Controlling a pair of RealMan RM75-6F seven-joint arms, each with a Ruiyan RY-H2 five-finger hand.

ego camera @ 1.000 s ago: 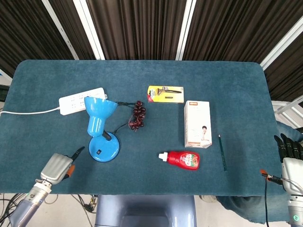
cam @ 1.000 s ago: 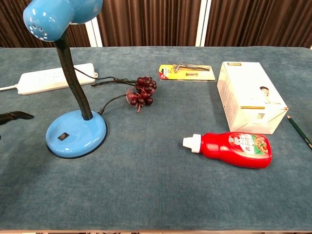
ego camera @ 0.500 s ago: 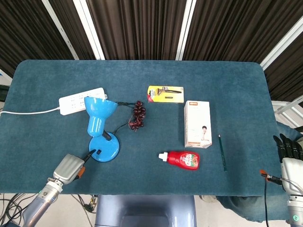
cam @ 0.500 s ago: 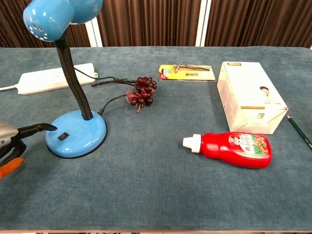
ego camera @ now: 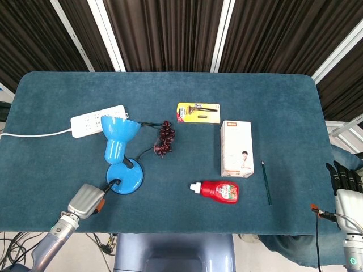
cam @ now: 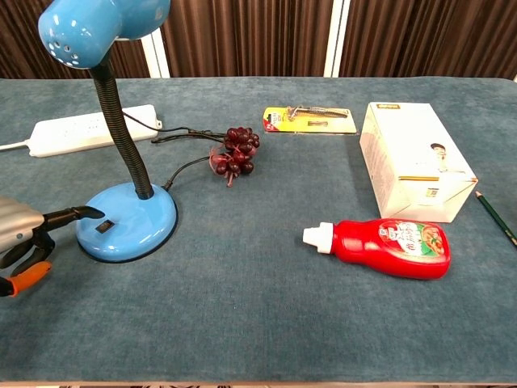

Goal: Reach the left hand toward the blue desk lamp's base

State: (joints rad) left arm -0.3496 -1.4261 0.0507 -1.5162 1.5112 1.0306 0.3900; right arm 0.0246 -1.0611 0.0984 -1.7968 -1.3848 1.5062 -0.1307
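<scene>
The blue desk lamp stands at the table's left, its round base (ego camera: 126, 177) (cam: 129, 222) carrying a small black switch (cam: 102, 227). Its shade (ego camera: 119, 133) (cam: 97, 24) rises on a black gooseneck. My left hand (ego camera: 85, 199) (cam: 24, 238) is low at the front left and holds nothing. One dark fingertip (cam: 90, 212) reaches the base's left rim, close to the switch. My right hand (ego camera: 347, 187) stays off the table's right edge with its fingers apart and nothing in them; the chest view does not show it.
A white power strip (ego camera: 93, 120) lies behind the lamp, and a bunch of dark grapes (ego camera: 165, 139) sits by the lamp's cord. Further right are a yellow razor pack (ego camera: 198, 112), a white box (ego camera: 236, 148), a red ketchup bottle (ego camera: 221, 191) and a pencil (ego camera: 265, 181).
My left hand has moved right and down, from well clear of the lamp to having a fingertip at the base's left rim. The right hand has barely moved.
</scene>
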